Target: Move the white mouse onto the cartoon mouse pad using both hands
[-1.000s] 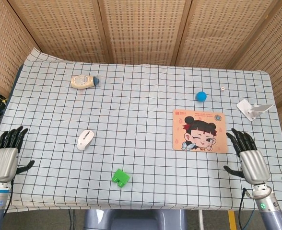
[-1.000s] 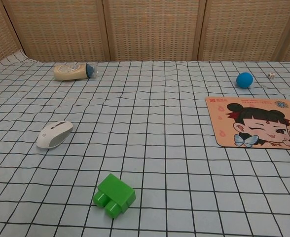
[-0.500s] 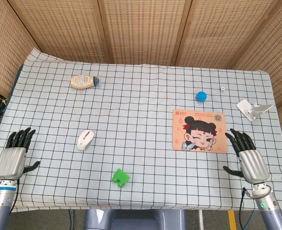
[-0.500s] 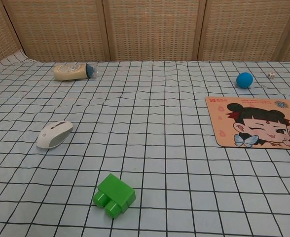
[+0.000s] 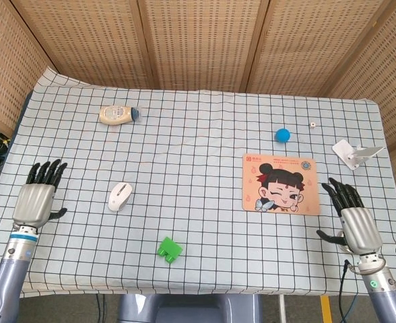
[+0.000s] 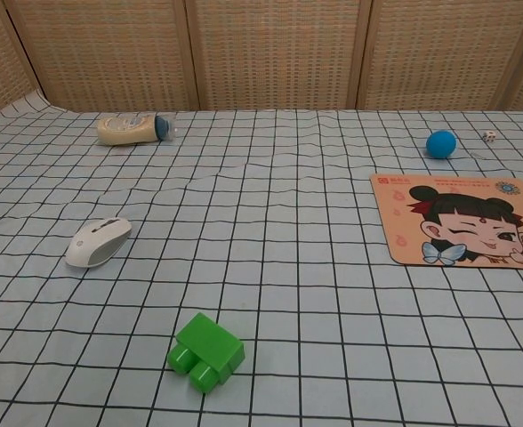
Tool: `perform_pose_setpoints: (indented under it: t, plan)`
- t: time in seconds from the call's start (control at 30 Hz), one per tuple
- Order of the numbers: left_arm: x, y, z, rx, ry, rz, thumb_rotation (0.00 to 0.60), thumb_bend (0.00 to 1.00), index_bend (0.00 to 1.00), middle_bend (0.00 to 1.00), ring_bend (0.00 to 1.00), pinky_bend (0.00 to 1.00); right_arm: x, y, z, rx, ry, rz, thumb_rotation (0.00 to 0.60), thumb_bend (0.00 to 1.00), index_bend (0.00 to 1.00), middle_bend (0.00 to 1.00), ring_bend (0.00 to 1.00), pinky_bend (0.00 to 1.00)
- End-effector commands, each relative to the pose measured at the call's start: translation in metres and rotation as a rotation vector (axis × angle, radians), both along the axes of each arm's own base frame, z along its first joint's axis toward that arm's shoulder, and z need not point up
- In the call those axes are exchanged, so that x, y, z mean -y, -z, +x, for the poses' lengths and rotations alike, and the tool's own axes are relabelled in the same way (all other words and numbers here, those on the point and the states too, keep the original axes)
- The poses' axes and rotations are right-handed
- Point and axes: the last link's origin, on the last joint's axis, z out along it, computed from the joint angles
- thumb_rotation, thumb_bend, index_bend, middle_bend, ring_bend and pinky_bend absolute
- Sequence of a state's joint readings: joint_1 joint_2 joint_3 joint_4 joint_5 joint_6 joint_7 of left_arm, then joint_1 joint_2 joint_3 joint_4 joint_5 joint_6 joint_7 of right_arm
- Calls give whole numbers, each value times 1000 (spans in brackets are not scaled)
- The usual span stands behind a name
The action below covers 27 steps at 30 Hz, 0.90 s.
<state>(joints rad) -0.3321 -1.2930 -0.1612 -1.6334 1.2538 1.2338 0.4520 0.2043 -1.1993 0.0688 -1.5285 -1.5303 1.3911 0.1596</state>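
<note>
Head view shows the left hand (image 5: 35, 200) at the left edge of the frame, fingers apart and holding nothing, over the checked cloth on the counter (image 5: 198, 128). Right hand (image 5: 353, 219) sits at the lower right, fingers likewise spread and empty, just beside the lower right corner of the cartoon mouse pad (image 5: 280, 183). White mouse (image 5: 120, 196) lies on the cloth in the left-centre of the frame, near the left hand but apart from it, and well apart from the pad. Below and right of the mouse is a green block (image 5: 170, 249). A cream bottle (image 5: 118, 114) lies on its side in the upper left; a blue ball (image 5: 282, 134) and a small die (image 5: 312, 124) sit above the pad, and a white stand (image 5: 354, 153) is at the right edge. Chest view shows neither hand.
</note>
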Motion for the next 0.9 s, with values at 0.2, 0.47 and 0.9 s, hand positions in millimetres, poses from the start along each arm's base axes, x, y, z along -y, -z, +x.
perform_pose_setpoints:
  t: [0.2,0.47,0.9]
  plan:
    - [-17,32,18,-34,11,-63,600,133,0,0,0,0,2,-2,-2,11,9,2,600,139,0,0,0,0]
    - [-28,62,33,-30,13,-106,600,133,0,0,0,0,4,-4,-5,25,19,0,600,140,0,0,0,0]
    - [-41,107,63,-34,41,-147,600,133,0,0,0,0,8,-7,-8,45,35,-3,600,140,0,0,0,0]
